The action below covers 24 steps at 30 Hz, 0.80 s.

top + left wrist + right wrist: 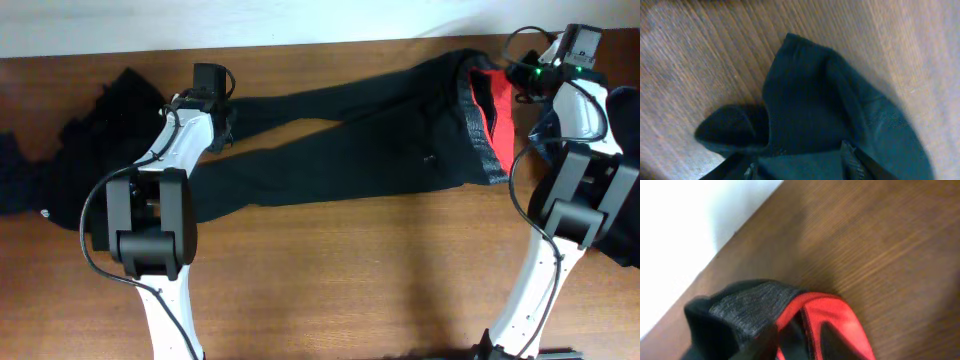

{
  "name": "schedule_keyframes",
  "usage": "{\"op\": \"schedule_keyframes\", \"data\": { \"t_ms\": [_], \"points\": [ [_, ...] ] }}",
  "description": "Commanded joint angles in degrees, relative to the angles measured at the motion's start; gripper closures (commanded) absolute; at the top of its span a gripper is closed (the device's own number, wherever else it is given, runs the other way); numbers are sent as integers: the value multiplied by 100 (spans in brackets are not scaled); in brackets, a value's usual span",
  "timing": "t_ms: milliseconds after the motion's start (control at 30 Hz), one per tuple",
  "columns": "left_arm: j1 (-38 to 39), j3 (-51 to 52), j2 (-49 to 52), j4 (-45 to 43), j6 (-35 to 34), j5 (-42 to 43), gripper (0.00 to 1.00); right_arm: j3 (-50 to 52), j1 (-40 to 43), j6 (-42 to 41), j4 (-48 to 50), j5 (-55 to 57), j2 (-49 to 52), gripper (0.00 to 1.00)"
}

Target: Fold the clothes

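Black long trousers (380, 140) lie across the table, legs to the left. Their speckled grey waistband (475, 130) and red lining (495, 100) are at the right. My left gripper (222, 120) is down on a leg end. In the left wrist view its fingers stand apart with a fold of the dark leg (815, 100) between them (799, 167). My right gripper (515, 82) is at the waistband's far corner. In the right wrist view its fingers are apart around the red lining (840, 315), beside the grey waistband (745, 307).
A heap of dark clothes (90, 150) sits at the table's left end, beside the left arm. More dark cloth (625, 210) lies at the right edge behind the right arm. The wooden table (350, 270) ends at a white wall (300, 20) at the back.
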<state>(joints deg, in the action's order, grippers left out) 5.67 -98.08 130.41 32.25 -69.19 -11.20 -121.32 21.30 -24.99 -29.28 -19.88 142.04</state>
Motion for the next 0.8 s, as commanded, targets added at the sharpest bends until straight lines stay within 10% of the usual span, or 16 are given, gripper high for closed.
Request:
{"op": "schedule_keyframes", "data": {
  "t_ms": [0,267,433,767],
  "points": [
    [-9,74,105,249,1023,-70,36,-127,-129,-96,-103,-415,-186,50],
    [-9,74,105,42,1432,-380,20,-127,-337,-72,-142,-304,-186,45],
    [-17,74,105,-350,566,-380,16,-127,-538,-101,-140,188,-186,37],
    [-20,74,107,-841,15,-334,38,-127,-903,-890,33,1266,-186,35]
  ]
}}
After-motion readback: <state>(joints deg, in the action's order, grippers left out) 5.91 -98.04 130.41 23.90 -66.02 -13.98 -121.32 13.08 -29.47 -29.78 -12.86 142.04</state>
